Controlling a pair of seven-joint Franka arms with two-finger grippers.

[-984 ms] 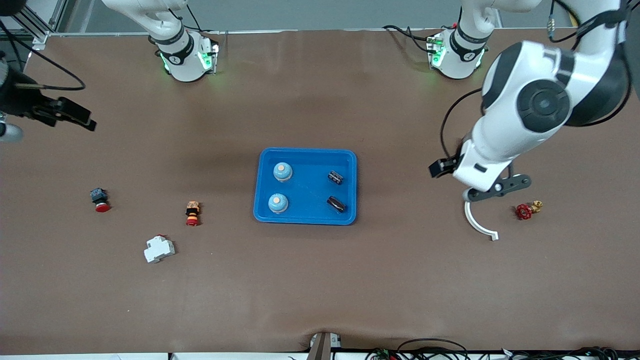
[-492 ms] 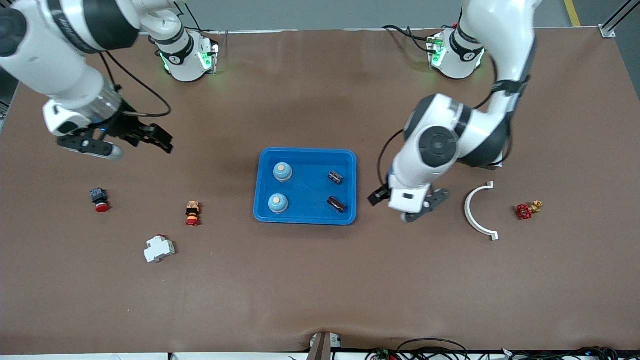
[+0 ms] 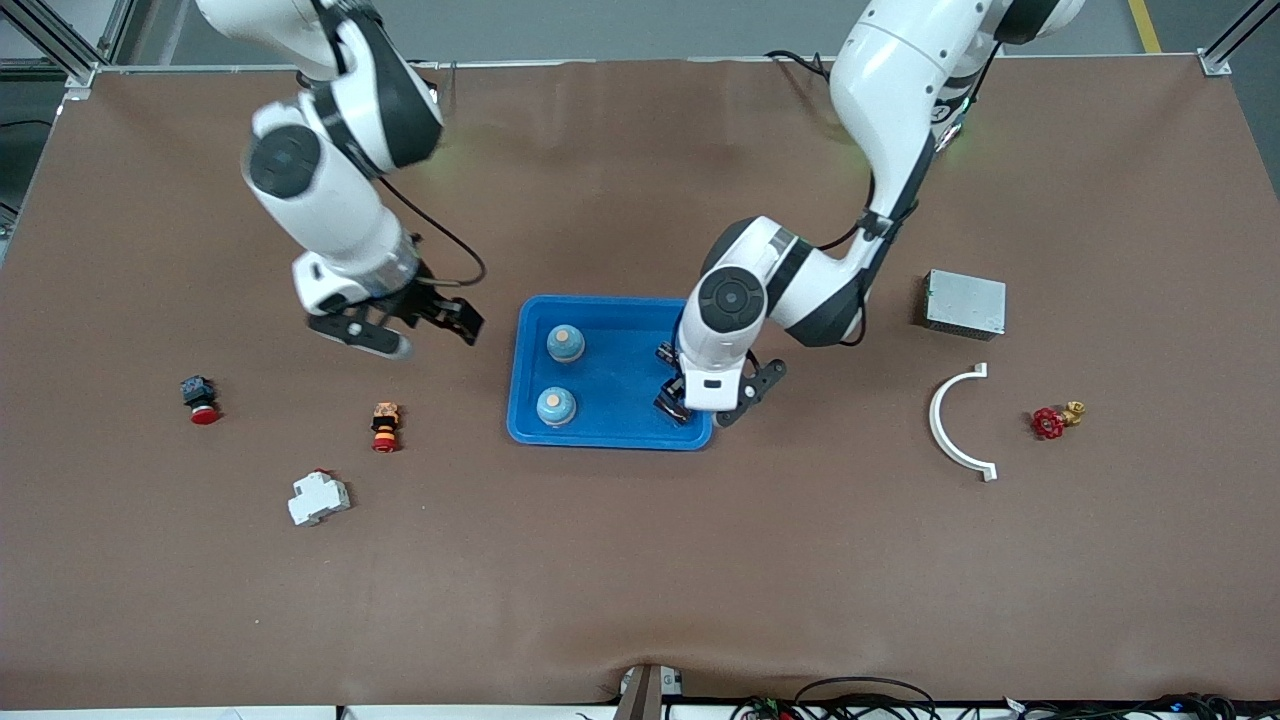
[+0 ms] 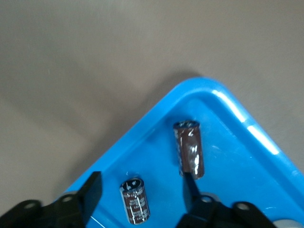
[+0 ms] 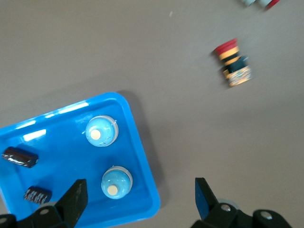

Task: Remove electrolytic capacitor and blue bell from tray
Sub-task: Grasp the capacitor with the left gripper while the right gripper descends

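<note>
A blue tray (image 3: 610,435) holds two light-blue bells (image 3: 565,343) (image 3: 556,406) toward the right arm's end. Two dark capacitors (image 3: 668,353) lie toward the left arm's end. My left gripper (image 3: 700,400) is open over the capacitors. In the left wrist view (image 4: 141,183) one capacitor (image 4: 135,202) lies between its fingers, untouched, and the other (image 4: 189,148) lies beside them. My right gripper (image 3: 420,332) is open and empty over the table, beside the tray's bell end. The right wrist view (image 5: 140,190) shows the bells (image 5: 100,131) (image 5: 115,182) and the tray's edge (image 5: 145,156).
A red-and-yellow button (image 3: 385,425), a red button (image 3: 200,398) and a white breaker (image 3: 318,497) lie toward the right arm's end. A grey box (image 3: 965,303), a white curved piece (image 3: 987,470) and a red valve (image 3: 1050,421) lie toward the left arm's end.
Both arms swung in from the table's ends. The left gripper came over the tray's capacitors and the right gripper came beside the tray. The grey box is uncovered.
</note>
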